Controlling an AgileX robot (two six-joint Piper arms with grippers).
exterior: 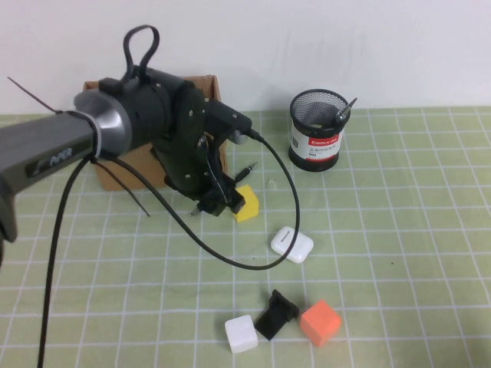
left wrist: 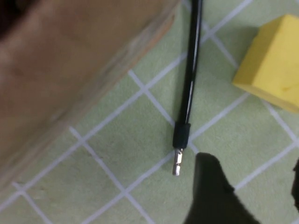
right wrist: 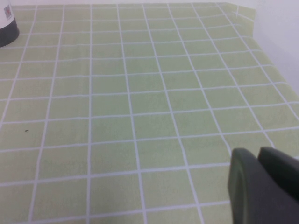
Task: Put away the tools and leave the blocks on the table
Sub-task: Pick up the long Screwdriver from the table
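A thin black rod-like tool (left wrist: 188, 88) with a metal tip lies on the table (left wrist: 140, 154) between the cardboard box (left wrist: 65, 70) and the yellow block (left wrist: 273, 60). My left gripper (left wrist: 254, 196) hovers low just past the rod's tip, open, with bare mat between its fingers (left wrist: 210, 196). From above, the left gripper (exterior: 215, 201) sits beside the yellow block (exterior: 247, 203), and only the rod's two ends show. The white block (exterior: 241, 334) and orange block (exterior: 320, 322) stand near the front. Another dark tool (exterior: 342, 113) sticks out of the mesh cup (exterior: 317, 130). My right gripper (right wrist: 261, 182) is shut over bare mat.
A white glossy case (exterior: 291, 244) lies in the middle. A small black angular piece (exterior: 276, 314) sits between the white and orange blocks. The left arm's cable (exterior: 288, 192) loops over the mat. The mesh cup's base (right wrist: 7, 25) shows far off in the right wrist view.
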